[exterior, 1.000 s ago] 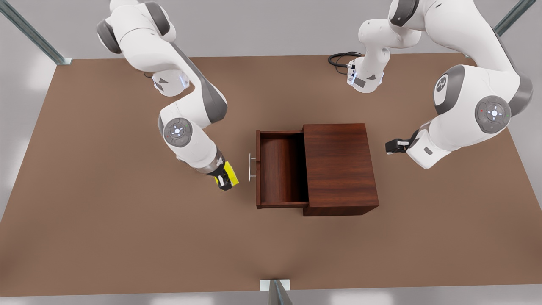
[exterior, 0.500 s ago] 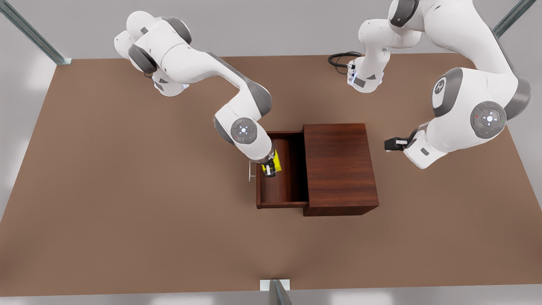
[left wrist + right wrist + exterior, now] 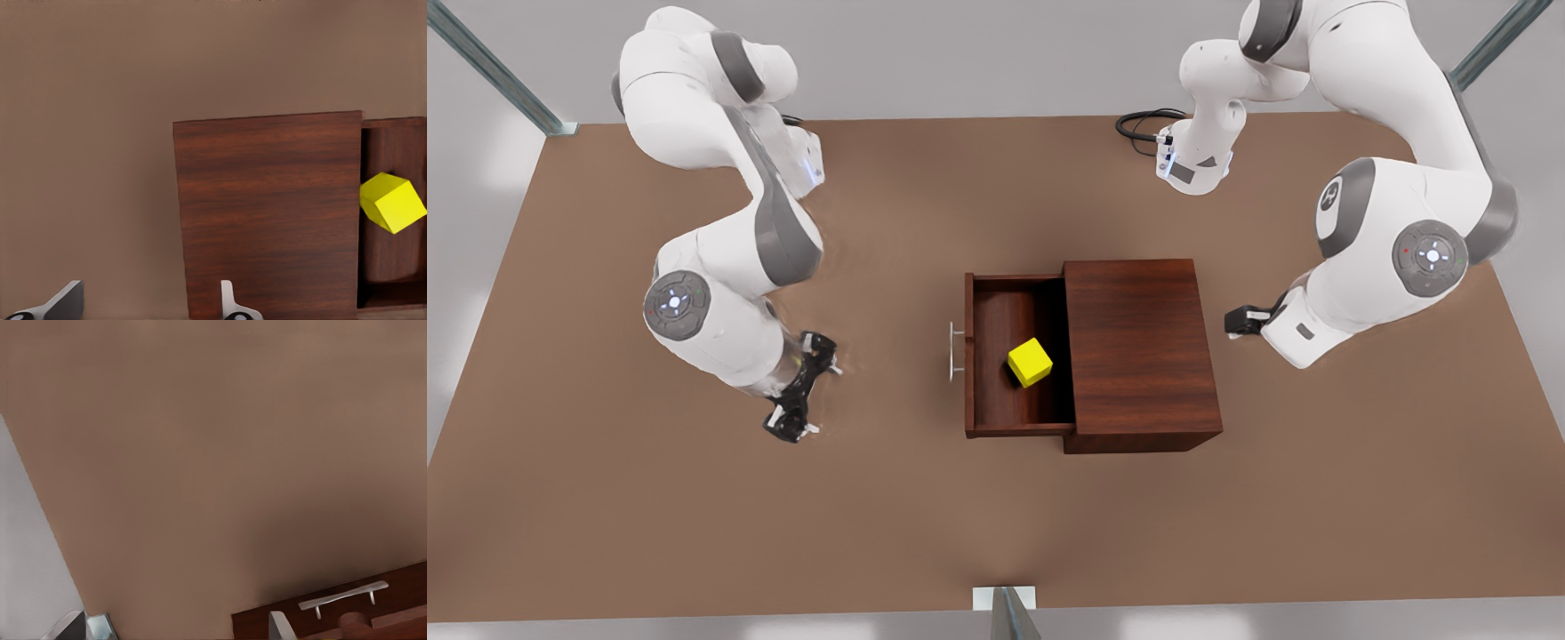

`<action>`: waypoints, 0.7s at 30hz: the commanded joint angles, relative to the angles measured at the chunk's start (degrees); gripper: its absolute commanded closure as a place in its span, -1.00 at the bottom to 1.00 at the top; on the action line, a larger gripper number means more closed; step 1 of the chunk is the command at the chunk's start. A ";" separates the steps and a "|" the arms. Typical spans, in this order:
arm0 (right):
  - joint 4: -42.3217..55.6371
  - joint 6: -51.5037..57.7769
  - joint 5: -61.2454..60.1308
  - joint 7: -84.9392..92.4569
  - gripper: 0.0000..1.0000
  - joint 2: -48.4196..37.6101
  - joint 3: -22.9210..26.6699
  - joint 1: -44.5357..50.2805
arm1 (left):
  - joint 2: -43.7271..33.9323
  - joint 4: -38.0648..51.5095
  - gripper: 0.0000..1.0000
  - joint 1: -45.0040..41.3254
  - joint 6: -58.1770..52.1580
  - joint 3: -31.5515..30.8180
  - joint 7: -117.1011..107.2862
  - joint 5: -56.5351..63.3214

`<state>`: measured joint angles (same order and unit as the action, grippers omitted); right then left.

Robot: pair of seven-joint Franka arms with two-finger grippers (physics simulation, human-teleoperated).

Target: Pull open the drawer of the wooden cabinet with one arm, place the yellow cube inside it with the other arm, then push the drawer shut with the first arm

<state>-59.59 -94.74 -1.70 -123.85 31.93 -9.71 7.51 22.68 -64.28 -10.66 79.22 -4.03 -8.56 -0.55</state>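
Yellow cube rests inside open drawer, ready for closing. Right gripper faces drawer handle, claw apart, empty. Left gripper waits behind cabinet, claw apart.

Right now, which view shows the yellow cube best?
Front view: the yellow cube sits whole in the open drawer, with the drawer's front and side walls visible. The left wrist view catches it past the wooden cabinet top, with the drawer mostly cropped. The right wrist view faces the table and handle instead.
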 commanded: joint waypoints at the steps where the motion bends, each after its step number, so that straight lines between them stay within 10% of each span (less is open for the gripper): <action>1: -4.03 6.87 3.63 65.60 -1.00 -2.04 -0.14 -6.79 | -0.01 1.17 -1.00 -6.11 0.67 -0.18 -6.28 3.18; 7: -40.34 -15.29 0.90 115.06 -1.00 -19.97 6.98 -10.85 | 6.67 3.28 -1.00 -25.72 17.37 -4.93 -52.95 9.60; 15: -32.25 -2.99 6.27 122.97 -1.00 -15.40 6.98 -10.59 | 24.86 13.39 -1.00 -37.50 54.81 -4.58 -81.61 10.21; 21: -32.17 -3.08 6.00 122.09 -1.00 -14.61 6.98 -10.59 | 30.57 13.22 -1.00 -42.52 57.63 4.03 -73.79 10.22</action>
<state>-91.80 -98.87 4.32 -42.94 17.31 -2.72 -3.07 52.87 -51.09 -52.45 129.13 -0.84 -54.73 9.42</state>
